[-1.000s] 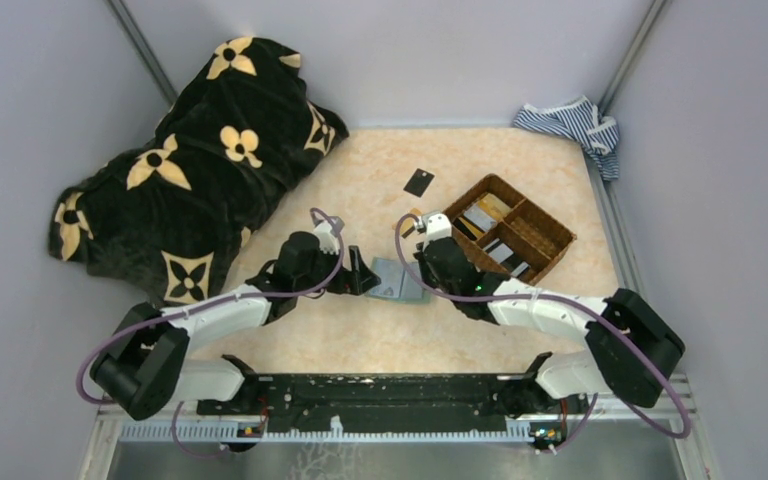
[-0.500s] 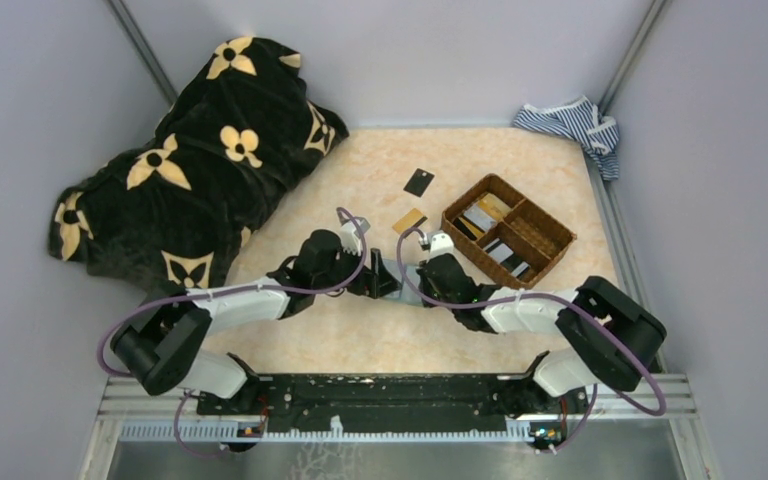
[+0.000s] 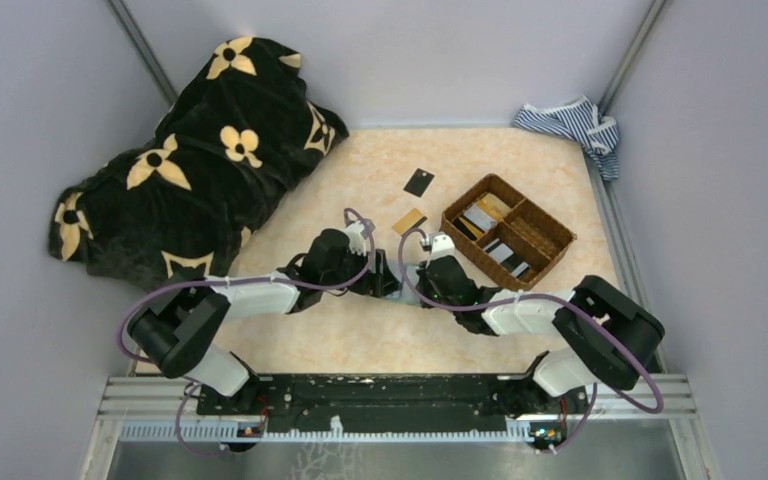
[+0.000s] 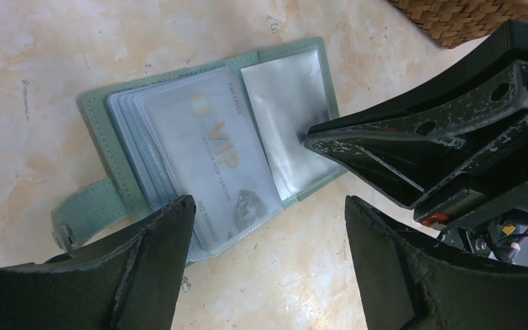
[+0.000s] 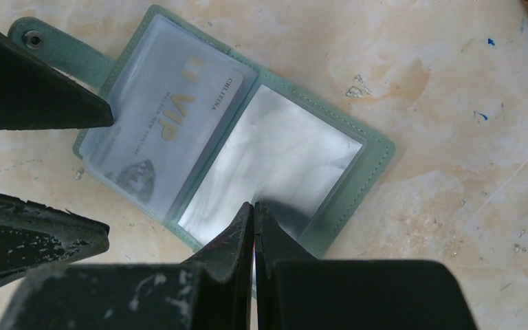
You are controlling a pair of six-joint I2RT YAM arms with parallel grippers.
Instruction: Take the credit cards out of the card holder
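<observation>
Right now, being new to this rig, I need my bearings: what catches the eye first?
A green wallet lies open mid-table, a VIP card showing on one side. The right hand, shut, touches the empty sleeve; the left hand hangs open over the card's edge. A black blanket with gold flowers sprawls back left.

- sage-green stitched bifold card holder [image 5: 368, 161], under both end effectors: glossy grey-clear sleeves inside.
- pale grey-white plastic card [image 5: 168, 120], just beside the left end effector [image 4: 268, 203]: gold "VIP" lettering.
- right end effector [image 5: 253, 206] and the left one: matte black, flecked with pale scuffs.
- surface [image 5: 440, 103]: cream marbled with peach.
- brown woven basket [image 4: 467, 17], beyond the right end effector.
- black plush blanket [image 3: 190, 150], well apart from the left end effector: cream four-petal flowers.
</observation>
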